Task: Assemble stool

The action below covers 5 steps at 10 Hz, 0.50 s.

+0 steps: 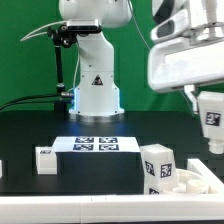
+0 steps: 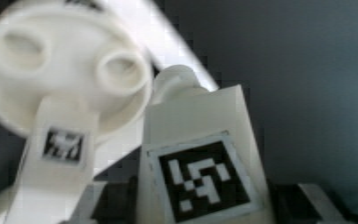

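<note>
Fingers [image 1: 206, 102]: closed on an upright leg [image 1: 212, 122], held clear of the counter [image 1: 60, 125]. The seat [image 1: 192, 182] is found below, slightly toward the exterior view's left; descent judged necessary.

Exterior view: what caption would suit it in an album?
The gripper holds a tagged stool leg over the seat disc, where a second leg stands upright.

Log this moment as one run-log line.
gripper: shut on held leg; place: above seat disc, exterior view's right; second leg: upright by seat disc; third leg: near marker board
</note>
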{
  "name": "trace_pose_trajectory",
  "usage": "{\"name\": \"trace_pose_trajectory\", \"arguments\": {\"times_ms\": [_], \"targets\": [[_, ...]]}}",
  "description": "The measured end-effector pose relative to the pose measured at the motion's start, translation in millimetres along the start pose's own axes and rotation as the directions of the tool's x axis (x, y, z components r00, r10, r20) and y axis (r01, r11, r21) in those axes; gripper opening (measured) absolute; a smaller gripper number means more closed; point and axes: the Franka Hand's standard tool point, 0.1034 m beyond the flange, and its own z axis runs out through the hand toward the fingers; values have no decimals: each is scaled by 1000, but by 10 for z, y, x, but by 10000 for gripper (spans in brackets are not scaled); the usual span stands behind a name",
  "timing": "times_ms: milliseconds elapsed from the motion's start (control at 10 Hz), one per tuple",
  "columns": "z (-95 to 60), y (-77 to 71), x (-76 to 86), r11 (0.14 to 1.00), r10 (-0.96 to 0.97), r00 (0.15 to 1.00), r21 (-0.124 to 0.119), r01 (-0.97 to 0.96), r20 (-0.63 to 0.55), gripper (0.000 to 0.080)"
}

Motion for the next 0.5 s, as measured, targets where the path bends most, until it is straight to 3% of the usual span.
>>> {"name": "trace_pose_trajectory", "arguments": {"times_ms": [200, 500], "targets": [[84, 85, -20, 1000, -16, 1000, -17, 16, 0, 325], [82, 75, -24, 1000, -17, 1000, -16, 17, 0, 325]]}}
